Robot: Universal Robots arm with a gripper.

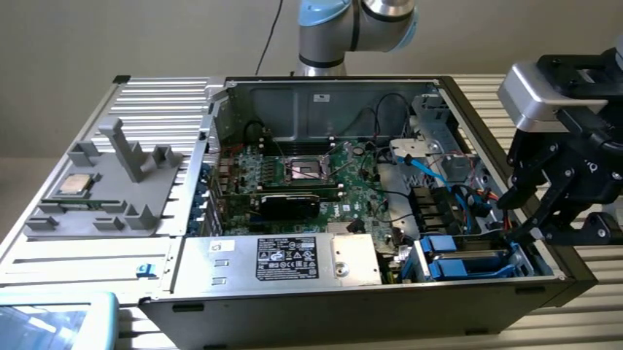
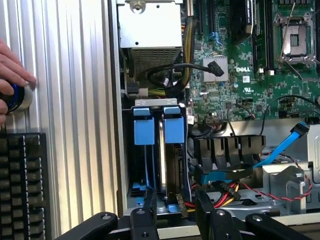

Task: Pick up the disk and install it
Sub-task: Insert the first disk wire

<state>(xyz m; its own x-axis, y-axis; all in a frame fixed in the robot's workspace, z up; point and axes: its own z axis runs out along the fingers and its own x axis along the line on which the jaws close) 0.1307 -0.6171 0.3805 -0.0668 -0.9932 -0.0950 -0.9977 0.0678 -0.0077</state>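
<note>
- The disk (image 2: 174,132) is seen standing on edge in the drive bay (image 2: 159,103) at a corner of the open computer case (image 1: 341,313), just beside a second blue carrier (image 2: 144,132).
- The gripper (image 2: 177,210) is held at the bay's end, its fingers (image 2: 150,202) spread to either side of the disk, with nothing pinched.
- A person's hand (image 2: 11,65) is laid on a knob (image 2: 17,97) near a keyboard (image 2: 22,185).

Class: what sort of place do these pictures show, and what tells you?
Probably a robotics lab bench: an open desktop PC case on a ribbed metal table, a robot arm behind it, a grey parts fixture alongside.
</note>
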